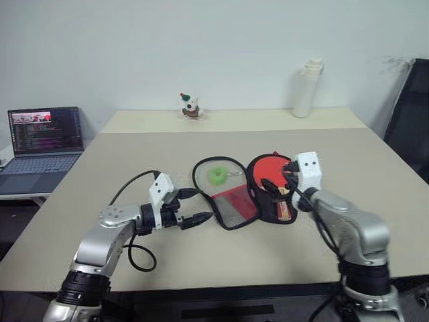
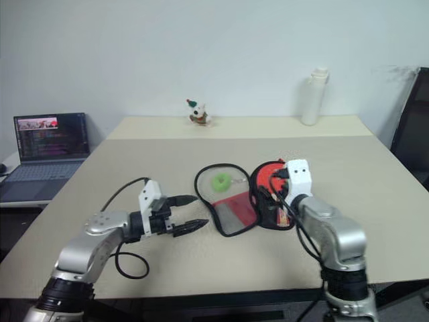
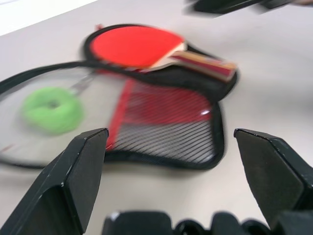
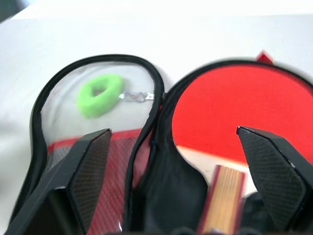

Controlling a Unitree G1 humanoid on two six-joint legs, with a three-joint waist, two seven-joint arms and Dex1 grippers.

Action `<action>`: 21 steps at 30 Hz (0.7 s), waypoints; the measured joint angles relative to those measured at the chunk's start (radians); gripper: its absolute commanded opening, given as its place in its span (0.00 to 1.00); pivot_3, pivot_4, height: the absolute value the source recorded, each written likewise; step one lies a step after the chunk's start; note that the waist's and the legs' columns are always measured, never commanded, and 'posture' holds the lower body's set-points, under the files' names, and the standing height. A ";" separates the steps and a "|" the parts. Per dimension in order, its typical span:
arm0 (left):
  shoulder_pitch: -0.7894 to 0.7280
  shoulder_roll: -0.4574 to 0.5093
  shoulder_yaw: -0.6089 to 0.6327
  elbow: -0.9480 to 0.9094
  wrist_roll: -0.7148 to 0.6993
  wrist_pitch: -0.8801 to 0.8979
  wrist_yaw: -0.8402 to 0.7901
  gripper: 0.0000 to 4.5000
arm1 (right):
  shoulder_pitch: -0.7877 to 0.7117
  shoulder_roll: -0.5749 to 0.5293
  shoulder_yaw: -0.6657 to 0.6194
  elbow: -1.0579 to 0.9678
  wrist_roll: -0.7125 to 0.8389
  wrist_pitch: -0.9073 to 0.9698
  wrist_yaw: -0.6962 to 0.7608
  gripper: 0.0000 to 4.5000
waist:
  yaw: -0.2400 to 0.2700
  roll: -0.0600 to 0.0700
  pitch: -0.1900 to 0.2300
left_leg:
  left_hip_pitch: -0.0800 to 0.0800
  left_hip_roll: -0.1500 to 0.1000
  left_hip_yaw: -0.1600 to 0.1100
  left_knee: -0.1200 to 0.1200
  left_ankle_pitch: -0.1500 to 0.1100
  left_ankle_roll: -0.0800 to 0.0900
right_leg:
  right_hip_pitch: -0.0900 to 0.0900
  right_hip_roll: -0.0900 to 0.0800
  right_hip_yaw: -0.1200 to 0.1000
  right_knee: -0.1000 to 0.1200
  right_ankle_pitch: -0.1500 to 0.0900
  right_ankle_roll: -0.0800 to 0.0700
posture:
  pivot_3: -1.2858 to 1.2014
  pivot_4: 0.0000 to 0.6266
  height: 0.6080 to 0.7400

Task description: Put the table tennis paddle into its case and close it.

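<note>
Red-faced wooden-handled paddle [image 4: 234, 112] is lying in the open black zip case [image 3: 166, 142]; both grippers [image 1: 198, 206] [image 4: 176, 142] are gaping empty, so fold the flap squarely next.

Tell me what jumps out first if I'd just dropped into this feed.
The red table tennis paddle lies in one half of the case, which is spread open mid-table, its other half flapped out toward the robot's left with a green ring on it. The right hand hangs open just over the paddle's handle; the left hand sits open beside the flap. A white bottle and a small figurine stand at the far edge.
</note>
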 measured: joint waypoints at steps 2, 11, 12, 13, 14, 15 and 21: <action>-0.005 0.003 0.008 0.036 0.015 -0.010 0.015 0.92 | 0.003 -0.053 -0.016 -0.009 0.025 0.021 0.042 1.00 | 0.000 0.000 0.000 | 0.001 0.000 0.000 0.000 0.000 0.000 | 0.000 0.000 0.000 0.000 0.000 0.000 | 0.52 0.24 1.00; -0.132 0.014 -0.020 0.316 0.140 -0.075 0.036 0.20 | 0.010 -0.260 -0.058 -0.144 0.252 0.046 0.310 1.00 | -0.001 -0.001 0.000 | 0.000 -0.001 0.000 0.000 0.000 0.000 | 0.000 0.003 -0.001 -0.001 0.000 0.000 | 0.52 0.24 1.00; -0.152 0.009 -0.025 0.350 0.155 -0.090 0.043 0.12 | 0.013 -0.265 -0.055 -0.146 0.259 0.046 0.313 1.00 | -0.001 -0.001 0.000 | 0.000 -0.001 0.000 0.000 0.000 0.000 | 0.000 0.003 -0.001 -0.001 0.000 0.000 | 0.52 0.24 1.00; -0.173 -0.001 -0.033 0.391 0.173 -0.106 0.057 0.02 | 0.013 -0.272 -0.049 -0.146 0.260 0.046 0.313 1.00 | 0.000 -0.001 0.000 | 0.000 -0.001 0.001 0.000 0.000 0.000 | 0.000 0.002 -0.001 -0.001 0.000 0.000 | 0.52 0.24 1.00; -0.178 -0.007 -0.035 0.407 0.180 -0.113 0.062 0.01 | 0.013 -0.274 -0.047 -0.147 0.262 0.045 0.314 1.00 | -0.001 -0.002 0.000 | 0.000 -0.001 0.001 0.000 0.000 0.000 | 0.000 0.002 0.000 -0.001 0.000 0.000 | 0.52 0.24 1.00; -0.197 -0.024 -0.040 0.449 0.197 -0.130 0.079 0.01 | 0.014 -0.281 -0.047 -0.146 0.265 0.045 0.314 1.00 | 0.000 -0.002 0.000 | 0.000 -0.001 0.001 0.000 0.000 0.000 | 0.000 0.001 0.000 -0.001 0.000 0.000 | 0.52 0.24 1.00; -0.276 -0.090 -0.077 0.658 0.280 -0.234 0.131 0.01 | 0.020 -0.300 -0.041 -0.146 0.270 0.038 0.312 1.00 | 0.001 -0.003 0.000 | -0.001 -0.001 0.001 0.000 0.000 0.000 | 0.000 0.001 -0.001 -0.001 0.000 0.000 | 0.52 0.24 1.00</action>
